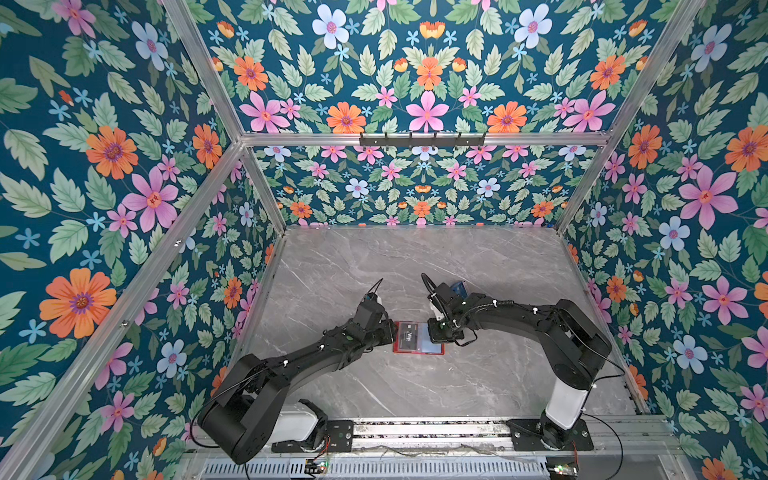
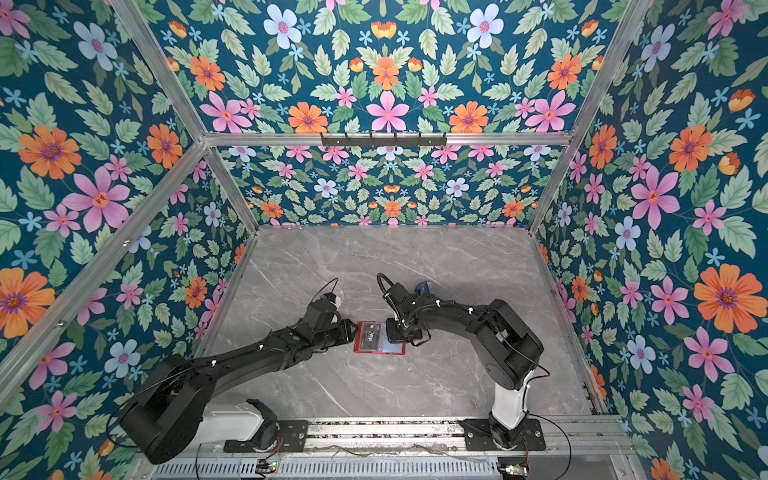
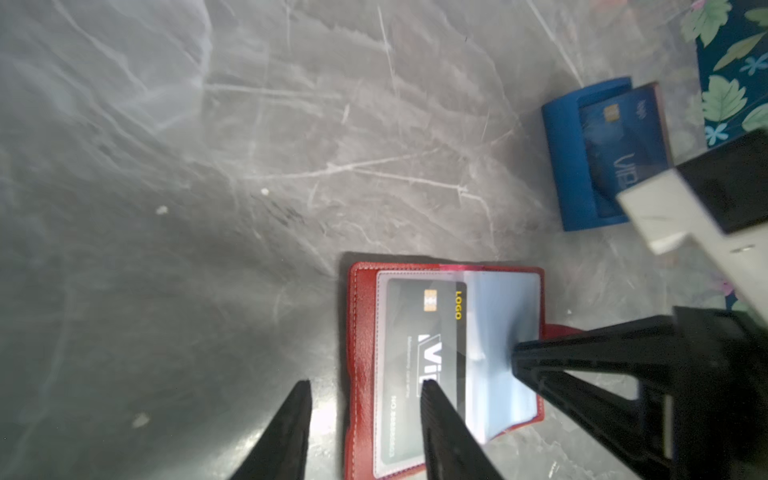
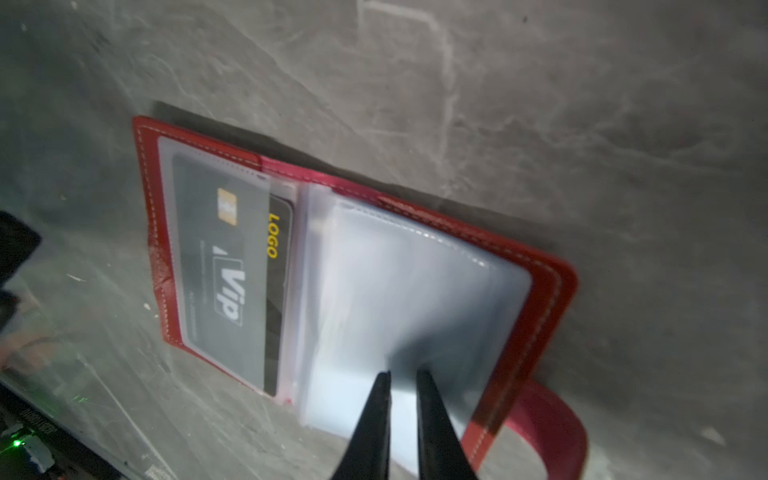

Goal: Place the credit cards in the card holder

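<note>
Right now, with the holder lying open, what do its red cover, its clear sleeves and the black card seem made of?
Red cover: leather or imitation, I cannot tell which; slight sheen, pale stitching along the edge.
Clear sleeves: thin soft plastic, bluish and glossy; the card shows through.
Black card: stiff plastic, printed, with a gold chip; finish unclear under the sleeve.

Left arm (image 1: 307, 361) and right arm (image 1: 519, 320): matte black, boxy links with rounded joint housings, each with a white base segment (image 1: 565, 403) on a black mounting plate (image 1: 528, 440) fastened with screws. Thin black cables (image 1: 424, 280) loop at the wrists and run along the links, bound by small white ties (image 1: 494, 302). The left claw (image 3: 367, 384) and right claw (image 4: 404, 374) each end in two slim black fingers (image 3: 291, 432) tapering to points; a white bracket (image 3: 665, 216) sits behind the right one.
</note>
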